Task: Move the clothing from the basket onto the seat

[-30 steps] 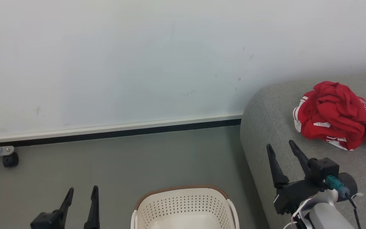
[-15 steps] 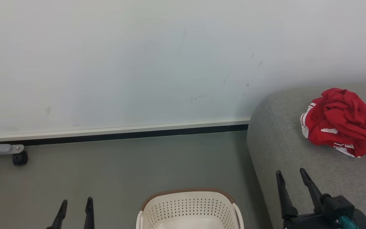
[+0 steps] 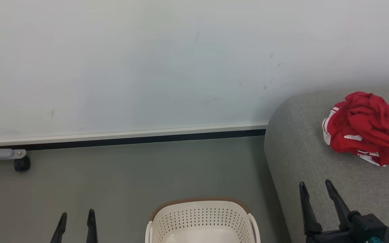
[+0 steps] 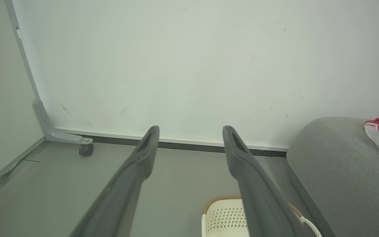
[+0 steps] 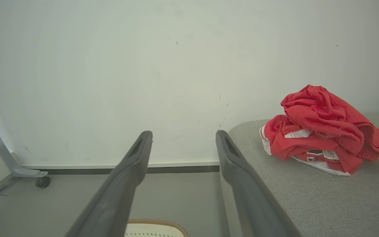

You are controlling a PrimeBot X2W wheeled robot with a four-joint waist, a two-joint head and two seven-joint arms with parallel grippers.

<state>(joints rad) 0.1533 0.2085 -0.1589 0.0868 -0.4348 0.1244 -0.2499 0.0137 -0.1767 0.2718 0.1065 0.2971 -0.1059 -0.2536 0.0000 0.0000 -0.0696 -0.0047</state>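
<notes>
1. Right gripper: jaws spread wide, nothing between them and touching nothing; it hangs above the left part of the seat
2. Left gripper: jaws just as wide, holding nothing, above bare floor
3. Since a second ago both grippers have sunk lower in the head view, the right one far more than the slight shift of the whole picture. The spread of the jaws is unchanged, and the clothing lies in the same heap
4. Wall: ahead of both grippers and well apart, with its dark baseboard meeting the floor
5. Floor: open ahead of the left gripper and between the two grippers
6. Seat: its rounded left edge runs just left of the right gripper, and open grey cushion lies ahead of the fingers
7. Basket: between the grippers, on the floor near the seat's edge
8. Clothing: a red heap on the seat, ahead and to the right of the right gripper, well apart from it
9. Caster: far ahead and left of the left gripper, by the baseboard
</notes>
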